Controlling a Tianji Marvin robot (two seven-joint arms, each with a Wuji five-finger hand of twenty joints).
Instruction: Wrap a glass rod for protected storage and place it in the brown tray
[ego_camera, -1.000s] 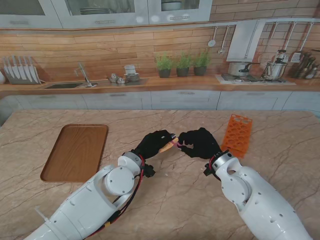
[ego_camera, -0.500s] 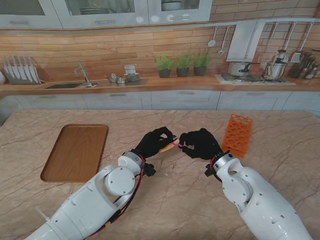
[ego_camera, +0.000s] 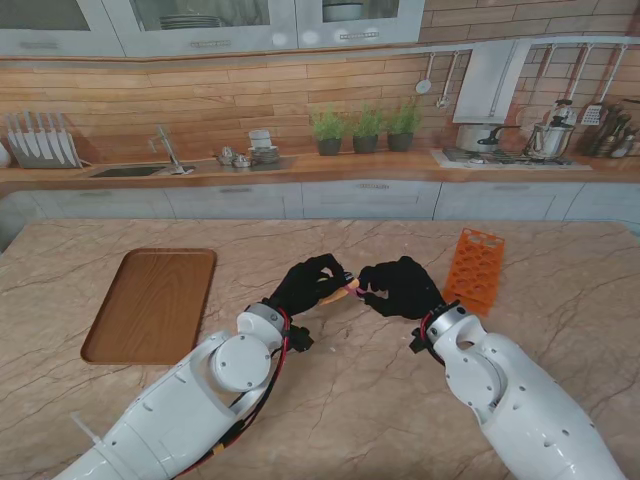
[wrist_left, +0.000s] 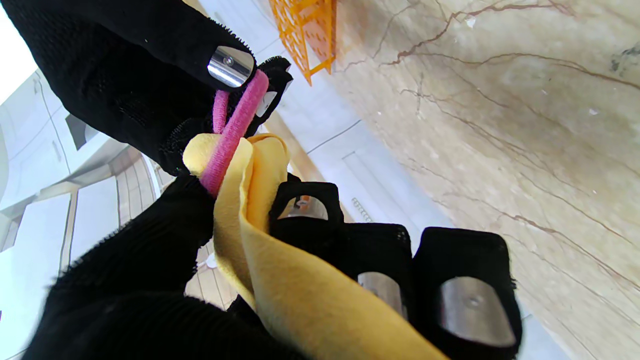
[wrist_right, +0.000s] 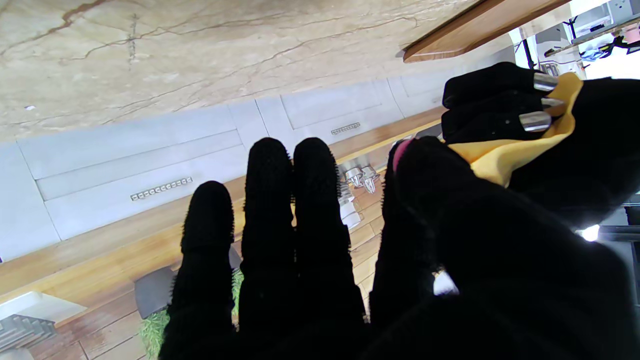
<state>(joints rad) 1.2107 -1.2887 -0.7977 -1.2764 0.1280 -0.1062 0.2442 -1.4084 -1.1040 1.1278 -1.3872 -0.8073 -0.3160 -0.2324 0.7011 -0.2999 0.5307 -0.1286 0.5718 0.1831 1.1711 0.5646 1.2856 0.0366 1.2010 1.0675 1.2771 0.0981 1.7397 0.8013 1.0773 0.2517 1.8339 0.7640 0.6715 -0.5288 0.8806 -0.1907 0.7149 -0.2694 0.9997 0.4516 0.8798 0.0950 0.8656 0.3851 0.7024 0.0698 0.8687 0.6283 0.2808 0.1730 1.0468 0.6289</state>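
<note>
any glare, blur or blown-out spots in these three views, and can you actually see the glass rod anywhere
Stand view: even, soft light, slightly soft detail, the hands' black gloves read as dark masses. Left wrist view: yellow cloth and pink band sharp, metal fingertips glinting, left edge blown out white. Right wrist view: right hand near-black, bright patch in one corner. The rod itself shows in none.

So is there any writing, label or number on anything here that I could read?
None can be read.
Yellow cloth: plain, no print.
Pink band: no marking.
Orange rack: no label visible.
Brown tray: bare wood.
Robot arms: plain white, no logo showing.
</note>
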